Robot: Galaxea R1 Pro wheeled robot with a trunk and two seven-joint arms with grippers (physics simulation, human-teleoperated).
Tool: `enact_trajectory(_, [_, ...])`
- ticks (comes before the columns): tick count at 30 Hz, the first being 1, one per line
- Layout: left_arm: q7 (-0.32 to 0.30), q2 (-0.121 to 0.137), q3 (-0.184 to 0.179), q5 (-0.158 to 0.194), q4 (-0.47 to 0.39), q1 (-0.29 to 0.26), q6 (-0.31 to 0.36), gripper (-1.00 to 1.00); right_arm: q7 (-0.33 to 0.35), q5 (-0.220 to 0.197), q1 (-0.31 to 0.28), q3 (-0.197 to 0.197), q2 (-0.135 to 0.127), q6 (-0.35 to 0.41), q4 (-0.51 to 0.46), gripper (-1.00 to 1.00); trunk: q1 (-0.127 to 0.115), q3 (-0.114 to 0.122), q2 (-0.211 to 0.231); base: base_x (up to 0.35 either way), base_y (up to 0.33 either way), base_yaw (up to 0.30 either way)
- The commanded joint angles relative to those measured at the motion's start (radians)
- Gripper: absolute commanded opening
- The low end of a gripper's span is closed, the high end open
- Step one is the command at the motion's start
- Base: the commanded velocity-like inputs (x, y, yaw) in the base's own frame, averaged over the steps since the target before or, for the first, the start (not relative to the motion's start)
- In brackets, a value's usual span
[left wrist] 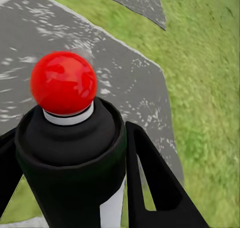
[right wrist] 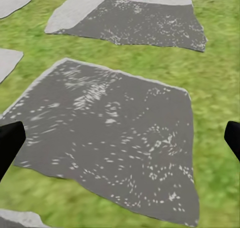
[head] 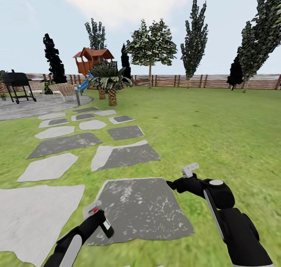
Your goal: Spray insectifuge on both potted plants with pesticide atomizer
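One pesticide atomizer [left wrist: 70,138] grasped in left pincer [head: 98,219], right pincer [head: 190,169] released, two palms [head: 111,79] ahead.

The head camera looks from high, forward across the lawn [head: 203,122] to the fence [head: 187,80] at twelve o'clock. Both wrist cameras face down, close over the same big stepping stone [head: 144,210] [left wrist: 135,83] [right wrist: 110,138].

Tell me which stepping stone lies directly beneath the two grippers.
The large dark grey stepping stone nearest the robot, speckled white. The left gripper, holding the pesticide atomizer, and the right gripper hang over it; the paler stones lie leftward.
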Motion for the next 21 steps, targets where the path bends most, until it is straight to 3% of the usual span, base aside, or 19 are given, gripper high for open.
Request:
enact_trajectory(1, [-0.001,-0.001,0.002,0.007,-0.001,0.0,0.005,-1.0,0.008,0.011,-0.001,0.001,-0.001,0.003,-0.001,1.0,0.0,-0.001,0.0,0.336,0.084,0.0])
enact_trajectory(21, [-0.001,-0.001,0.002,0.007,0.001,0.0,0.005,-1.0,0.007,0.01,-0.001,0.002,0.001,0.005,-0.001,1.0,0.0,-0.001,0.0,0.336,0.084,0.0])
